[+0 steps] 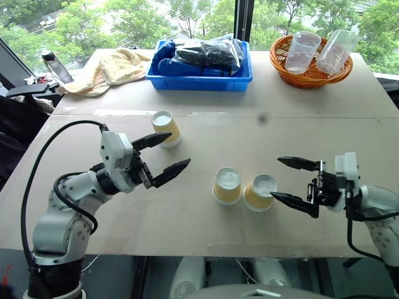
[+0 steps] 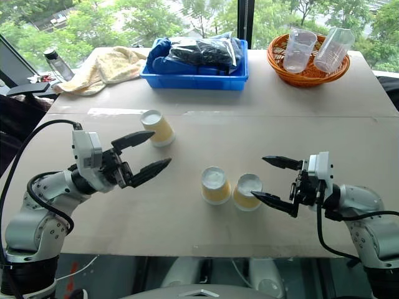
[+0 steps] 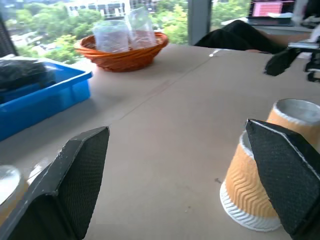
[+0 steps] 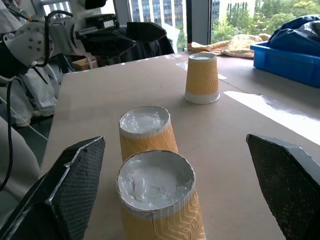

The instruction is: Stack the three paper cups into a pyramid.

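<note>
Two paper cups (image 1: 243, 188) stand upside down, touching, near the front edge of the table (image 1: 206, 230), just left of the right gripper (image 1: 292, 180), jaws wide, empty. Third cup (image 1: 166, 128) sits inverted, axis upright, farther back just beyond the left gripper (image 1: 169, 154), also wide and empty; left arm nearer. Far back: blue bin (image 1: 199, 80) holds dark bags, orange basket (image 1: 310, 76) holds clear plastic cups (image 1: 319, 51).
</note>
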Robot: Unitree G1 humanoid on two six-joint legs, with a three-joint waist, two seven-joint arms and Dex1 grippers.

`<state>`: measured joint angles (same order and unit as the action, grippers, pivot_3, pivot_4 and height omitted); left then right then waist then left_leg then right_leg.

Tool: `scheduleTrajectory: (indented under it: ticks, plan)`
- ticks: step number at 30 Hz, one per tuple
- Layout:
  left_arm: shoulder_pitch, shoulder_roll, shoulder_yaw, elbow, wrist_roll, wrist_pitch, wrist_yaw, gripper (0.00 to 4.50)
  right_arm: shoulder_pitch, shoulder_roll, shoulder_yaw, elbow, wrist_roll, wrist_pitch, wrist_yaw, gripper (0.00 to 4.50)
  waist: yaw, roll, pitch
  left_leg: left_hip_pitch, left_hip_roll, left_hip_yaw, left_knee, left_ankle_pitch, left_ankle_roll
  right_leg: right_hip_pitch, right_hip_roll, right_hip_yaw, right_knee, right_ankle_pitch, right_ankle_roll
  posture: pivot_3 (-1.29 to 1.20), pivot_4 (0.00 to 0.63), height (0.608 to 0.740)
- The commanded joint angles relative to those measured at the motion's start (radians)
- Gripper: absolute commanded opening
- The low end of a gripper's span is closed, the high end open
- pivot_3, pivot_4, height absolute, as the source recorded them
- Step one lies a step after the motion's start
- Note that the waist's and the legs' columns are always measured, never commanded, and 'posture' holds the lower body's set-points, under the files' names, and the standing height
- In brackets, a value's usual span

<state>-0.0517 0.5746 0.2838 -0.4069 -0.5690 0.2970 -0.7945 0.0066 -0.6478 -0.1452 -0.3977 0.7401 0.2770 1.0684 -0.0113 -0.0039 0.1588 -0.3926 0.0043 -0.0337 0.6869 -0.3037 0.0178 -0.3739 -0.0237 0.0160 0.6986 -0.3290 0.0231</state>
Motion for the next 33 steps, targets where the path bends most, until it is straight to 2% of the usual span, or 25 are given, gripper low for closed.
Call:
scheduleTrajectory:
  ticks: [1, 6, 13, 21, 33]
  plan:
    - [-0.045, -0.062, -0.007, 0.034, 0.120, -0.021, 0.198, 4.50, -0.035, -0.005, -0.032, -0.038, 0.044, 0.026, -0.024, 4.47, 0.001, 0.000, 0.000, 0.001, 0.000, 0.000, 0.000, 0.000, 0.000, 0.001, 0.000, 0.000, 0.000, 0.000, 0.000, 0.00, 0.150, 0.740]
    - [-0.113, -0.133, -0.049, 0.134, 0.251, -0.033, 0.357, 4.50, -0.058, -0.004, -0.029, -0.045, 0.046, 0.042, -0.029, 4.47, 0.004, -0.001, 0.000, 0.000, -0.001, 0.000, 0.001, 0.001, -0.001, 0.001, 0.000, 0.000, -0.001, 0.000, 0.000, 0.00, 0.150, 0.740]
    - [-0.231, -0.126, -0.136, 0.418, 0.393, -0.208, 0.345, 4.50, -0.077, -0.001, -0.041, -0.061, 0.051, 0.056, -0.050, 4.47, 0.004, -0.001, -0.001, -0.001, -0.001, 0.000, 0.001, 0.002, -0.004, 0.000, 0.000, -0.001, -0.001, 0.000, 0.000, 0.00, 0.150, 0.740]
    - [-0.336, -0.162, -0.142, 0.587, 0.392, -0.291, 0.334, 4.50, -0.089, 0.031, -0.054, -0.064, 0.031, 0.041, -0.122, 4.47, 0.003, -0.001, -0.001, -0.002, -0.001, 0.000, 0.001, 0.002, -0.004, -0.001, 0.000, -0.001, -0.001, 0.000, 0.000, 0.00, 0.150, 0.740]
    - [-0.395, -0.168, -0.147, 0.698, 0.404, -0.360, 0.319, 4.50, -0.087, 0.046, -0.048, -0.079, 0.014, 0.034, -0.161, 4.47, 0.001, -0.002, -0.001, -0.002, -0.001, 0.000, 0.001, 0.002, -0.004, -0.001, 0.000, -0.001, -0.001, 0.000, 0.000, 0.00, 0.150, 0.740]
